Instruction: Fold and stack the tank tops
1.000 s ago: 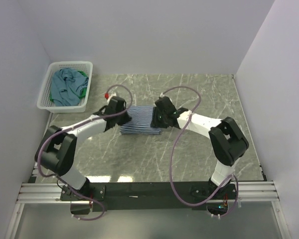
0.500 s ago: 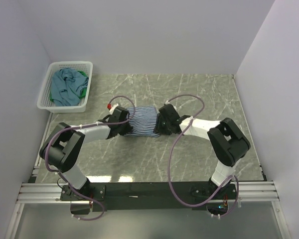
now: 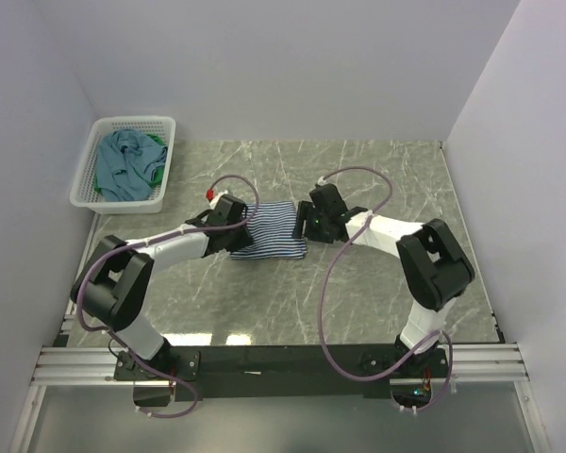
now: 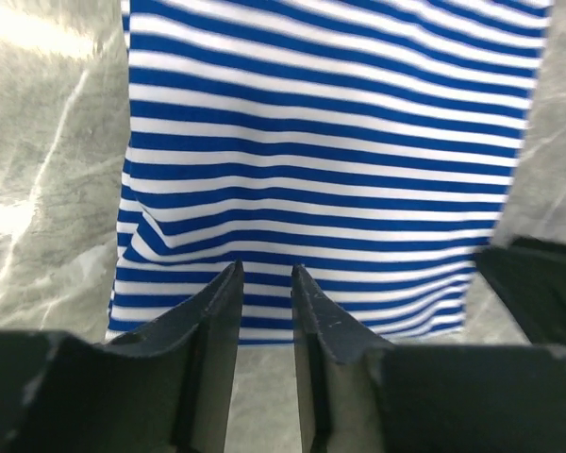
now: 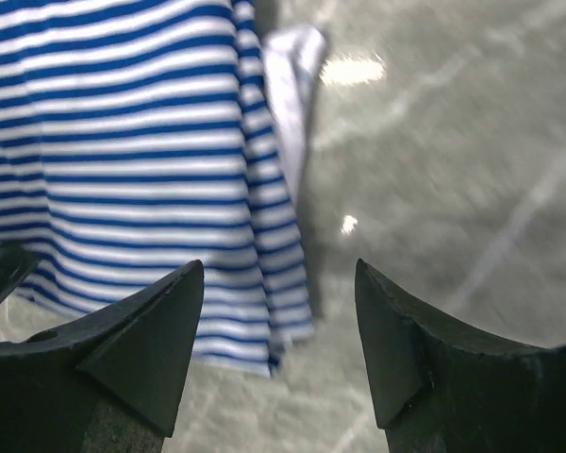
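While the striped tank top (image 3: 272,231) lies folded flat on the table (image 3: 377,283), left gripper (image 4: 266,271) sits at its left edge, fingers a narrow slit apart, nothing pinched. Right gripper (image 5: 278,268) at the right edge, fingers spread wide, empty. Teal top (image 3: 121,162) and green top (image 3: 158,170) sit bunched in the basket (image 3: 132,121), far left.

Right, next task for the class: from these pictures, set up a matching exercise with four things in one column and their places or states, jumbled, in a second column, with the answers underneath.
Column one
1. striped tank top
2. teal-blue tank top
3. white basket
4. right claw

Column two
A. bunched up inside the basket
B. open, fingers well apart, nothing between them
C. lying flat in the middle of the table
D. standing at the table's far left corner

Pairs: 1-C, 2-A, 3-D, 4-B
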Action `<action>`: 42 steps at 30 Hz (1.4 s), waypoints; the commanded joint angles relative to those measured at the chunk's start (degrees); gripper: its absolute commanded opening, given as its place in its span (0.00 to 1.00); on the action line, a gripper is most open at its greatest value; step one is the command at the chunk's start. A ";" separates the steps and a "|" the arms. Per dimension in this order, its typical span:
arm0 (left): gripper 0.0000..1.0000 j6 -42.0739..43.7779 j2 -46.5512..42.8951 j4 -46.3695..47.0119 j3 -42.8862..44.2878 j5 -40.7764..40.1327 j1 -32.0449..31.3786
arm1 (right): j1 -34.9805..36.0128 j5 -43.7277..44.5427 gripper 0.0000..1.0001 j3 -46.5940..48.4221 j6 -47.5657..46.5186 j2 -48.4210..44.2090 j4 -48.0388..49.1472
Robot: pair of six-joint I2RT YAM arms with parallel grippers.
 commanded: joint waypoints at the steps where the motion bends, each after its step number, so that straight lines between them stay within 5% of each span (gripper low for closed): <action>1: 0.34 2.32 -4.28 -4.29 3.68 -1.63 -0.18 | -0.13 -2.32 0.72 3.66 -2.03 3.63 2.18; 9: 0.36 3.38 -7.36 -7.11 4.65 -1.98 2.46 | 0.40 -1.10 0.58 6.65 -0.80 7.50 0.43; 11: 0.36 3.56 -7.63 -7.11 4.48 -1.45 3.16 | 1.01 -1.01 0.40 6.91 -0.97 7.77 -0.01; 17: 0.39 3.82 -7.54 -6.94 3.96 -0.49 3.95 | 2.24 2.76 0.25 6.83 -1.50 6.98 -3.52; 19: 0.40 3.30 -7.71 -5.88 2.46 0.48 3.95 | 2.24 4.78 0.03 5.77 -1.68 5.49 -4.84; 20: 0.40 3.03 -7.72 -5.36 2.02 0.57 3.95 | 2.07 5.40 0.01 5.42 -1.85 4.88 -5.28; 29: 0.40 0.31 -7.37 -0.52 -0.10 3.83 0.01 | -0.30 14.71 0.00 -2.13 -3.43 -5.67 -13.80; 42: 0.49 -1.45 6.25 8.18 6.32 9.44 -5.97 | -17.00 13.40 0.00 -14.27 -2.12 -20.00 -22.24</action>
